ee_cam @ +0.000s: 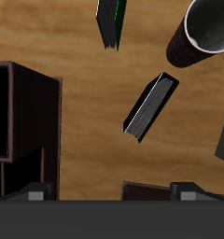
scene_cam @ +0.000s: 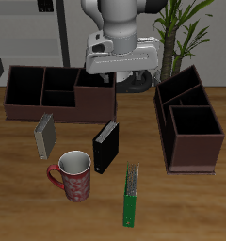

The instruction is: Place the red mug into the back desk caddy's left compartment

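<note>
Exterior view: red mug (scene_cam: 73,175) stands upright on the tabletop (scene_cam: 181,207) near the front edge, handle pointing away from the black book (scene_cam: 105,146) just beside it. A grey book (scene_cam: 45,136) lies a bit farther back, a green book (scene_cam: 132,195) nearer the front. Back desk caddy (scene_cam: 58,94) sits along the far side; its right compartment (scene_cam: 25,87) is the big square end section, w/ nothing visible inside. Other caddy (scene_cam: 188,127) is end-on, well apart. Claw (scene_cam: 124,83) hangs high over the caddy's taller end; can't tell here if fingers are apart.

Wrist view: mug rim (ee_cam: 209,28) shows, w/ black, green and grey books around; fingertips (ee_cam: 35,194) look spread, nothing between.

Step in hand, as I judge it: reach the mug. Come down from above, pinch one wall of the rim on the side away from the handle, avoid bumping the black book.
</note>
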